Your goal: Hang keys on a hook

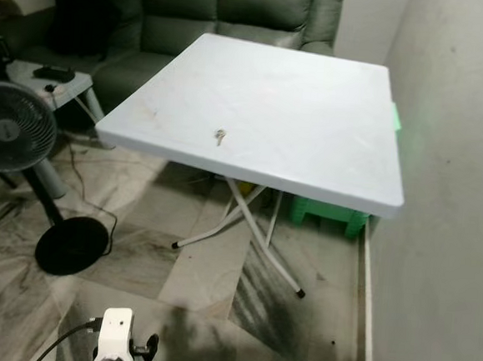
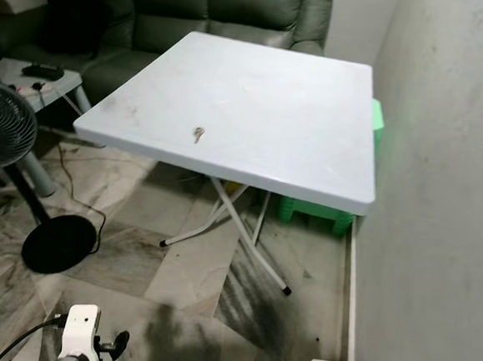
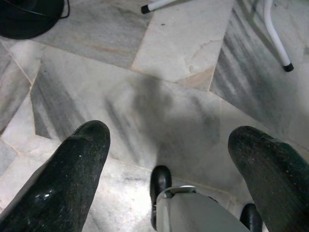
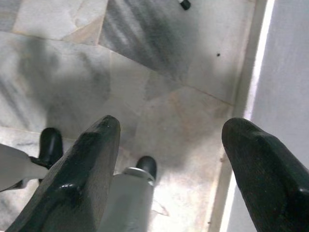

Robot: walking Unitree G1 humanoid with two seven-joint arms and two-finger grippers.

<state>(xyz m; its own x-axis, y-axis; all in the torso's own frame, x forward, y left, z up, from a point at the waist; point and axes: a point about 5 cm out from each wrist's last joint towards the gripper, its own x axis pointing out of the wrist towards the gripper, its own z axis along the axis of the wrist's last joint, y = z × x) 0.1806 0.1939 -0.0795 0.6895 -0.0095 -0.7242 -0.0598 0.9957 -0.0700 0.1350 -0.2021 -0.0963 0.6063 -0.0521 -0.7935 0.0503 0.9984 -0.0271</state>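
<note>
A small bunch of keys (image 1: 220,136) lies on the white folding table (image 1: 314,111), near its front edge, left of centre. Both arms hang low beside me, far below the table top. My left gripper (image 3: 169,159) is open, its two black fingers (image 3: 72,169) spread wide over the marble floor. My right gripper (image 4: 169,154) is open too, pointing at the floor beside the wall's base. Nothing is held between either pair of fingers.
A standing fan (image 1: 11,129) with a round black base (image 1: 71,245) and a cord stands on the left. A dark green sofa (image 1: 230,12) is behind the table. A green stool (image 1: 331,214) sits under the table. A plain wall (image 1: 457,206) runs along the right.
</note>
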